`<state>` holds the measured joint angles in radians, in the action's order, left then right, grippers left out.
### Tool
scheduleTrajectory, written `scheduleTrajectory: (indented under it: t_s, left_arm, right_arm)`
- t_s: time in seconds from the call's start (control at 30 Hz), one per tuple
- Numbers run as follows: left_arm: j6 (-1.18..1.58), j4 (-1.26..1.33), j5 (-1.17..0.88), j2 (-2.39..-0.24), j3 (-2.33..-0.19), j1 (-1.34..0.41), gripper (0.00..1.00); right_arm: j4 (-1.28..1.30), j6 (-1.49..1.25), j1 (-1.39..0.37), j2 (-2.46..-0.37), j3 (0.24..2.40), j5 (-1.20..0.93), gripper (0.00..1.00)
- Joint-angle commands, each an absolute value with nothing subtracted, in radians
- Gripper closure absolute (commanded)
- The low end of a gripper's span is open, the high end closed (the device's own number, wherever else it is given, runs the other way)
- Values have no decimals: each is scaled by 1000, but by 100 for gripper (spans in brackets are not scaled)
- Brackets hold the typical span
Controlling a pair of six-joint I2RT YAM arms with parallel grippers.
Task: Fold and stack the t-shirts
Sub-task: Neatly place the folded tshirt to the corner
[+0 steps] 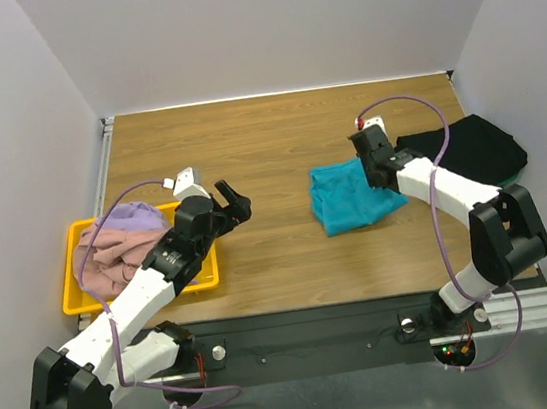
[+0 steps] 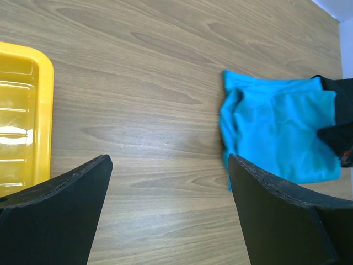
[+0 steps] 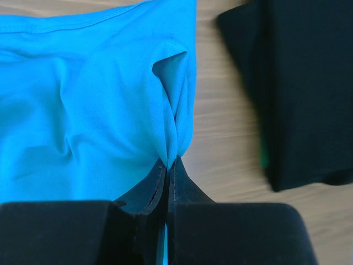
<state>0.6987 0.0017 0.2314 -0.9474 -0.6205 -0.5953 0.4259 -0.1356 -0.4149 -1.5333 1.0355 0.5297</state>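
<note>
A folded teal cotton t-shirt (image 1: 349, 200) is being lifted off the brown wood-grain table (image 1: 264, 130), well to the right of the yellow plastic tray (image 1: 69, 292). The right gripper (image 3: 167, 164) holds up the edge of this shirt that faces away from the tray. Its two black fingers are pressed tight together on a pinched ridge of the teal cloth, which bunches into creases just above the tips.

Farther from the tray again, just beyond the teal shirt, sits a folded black t-shirt (image 1: 468, 149). A bare strip of table separates the two in the right wrist view. A thin sliver of green cloth (image 3: 265, 157) shows at the black shirt's side, and what it belongs to cannot be told.

Inside the tray, a crumpled dusty pink t-shirt (image 1: 109, 258) and a lavender t-shirt (image 1: 136, 217) are heaped together.

The left gripper (image 1: 234, 202) hovers over bare table just right of the tray. Its jaws are spread as wide as they go and hold nothing.
</note>
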Motion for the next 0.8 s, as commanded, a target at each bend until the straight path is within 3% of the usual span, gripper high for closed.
scheduleTrajectory:
  t_s: [0.0, 0.77]
  left_arm:
    - [678, 2, 268, -930, -614, -595, 1]
    - [684, 2, 388, -816, -569, -591, 1]
  right_arm:
    - [456, 102, -333, -1490, 1106, 591, 100]
    - [457, 462, -63, -1551, 1433, 744, 100]
